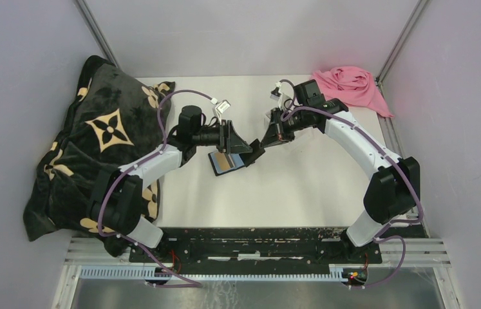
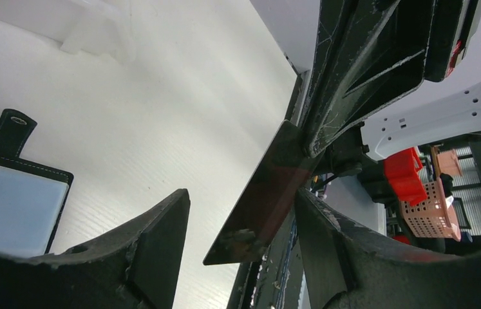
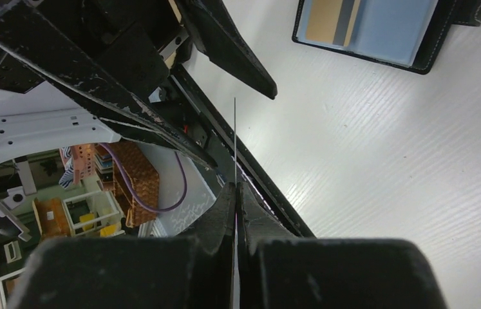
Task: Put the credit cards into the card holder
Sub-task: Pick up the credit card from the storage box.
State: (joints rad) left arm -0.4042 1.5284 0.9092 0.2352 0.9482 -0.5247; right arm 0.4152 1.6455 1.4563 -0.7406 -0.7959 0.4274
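White tabletop [image 1: 302,187], walled on three sides. A big dark blanket [image 1: 96,148] with tan flower motifs is heaped along its left edge. A pink cloth [image 1: 350,87] is bunched in the far right corner.

Your two arms reach in and meet over the middle of the tabletop, hands tip to tip, just above and beside the card holder [image 1: 228,161].

The card holder lies open and flat on the tabletop, blue-grey lining up. Its strap tab [image 2: 15,125] with the metal stud sticks out from one edge. It sits on your left hand's side, near but apart from both sets of fingertips.

Right hand [image 3: 235,193]: fingers pinched fully together on a dark card [image 2: 263,193], gripped by one edge. The right wrist view shows that card edge-on as a thin line rising from the fingertips. It is off the tabletop, in the air.

Left hand [image 2: 243,199]: spread wide, holding nothing. The dark card hangs tilted in the gap between its two fingers, closer to the right-side finger [image 2: 328,244]. You can't tell from these views whether it touches that finger.

A tan card [image 3: 328,22] with a dark stripe is already seated in one slot of the card holder, at the end of the lining.
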